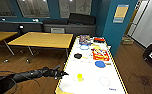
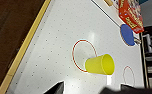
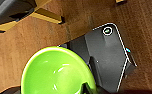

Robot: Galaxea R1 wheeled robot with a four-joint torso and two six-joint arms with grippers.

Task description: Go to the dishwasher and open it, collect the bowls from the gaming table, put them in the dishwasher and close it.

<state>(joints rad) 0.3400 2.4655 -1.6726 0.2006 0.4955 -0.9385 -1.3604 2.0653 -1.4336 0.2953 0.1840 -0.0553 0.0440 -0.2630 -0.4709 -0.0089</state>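
Observation:
The gaming table [image 1: 67, 62] has a white top and a yellow frame. A yellow cup [image 1: 79, 77] [image 2: 100, 65] stands upright on a red ring near the table's near end. My left gripper [image 1: 63, 73] [image 2: 89, 90] hovers open at the table's left edge, just short of the cup. Farther along the top are a black paddle [image 1: 77, 55] and a blue paddle. A bright green bowl [image 3: 57, 75] hangs over the wooden floor, my right gripper [image 3: 88, 88] shut on its rim. The dishwasher is out of view.
A red box [image 1: 100, 55] [image 2: 130, 13] and a colourful box [image 1: 85, 39] lie on the table's far half. Wooden tables [image 1: 42, 39] stand to the left, a blue wall pillar [image 1: 114, 27] to the right. My own dark base [image 3: 104, 55] sits under the green bowl.

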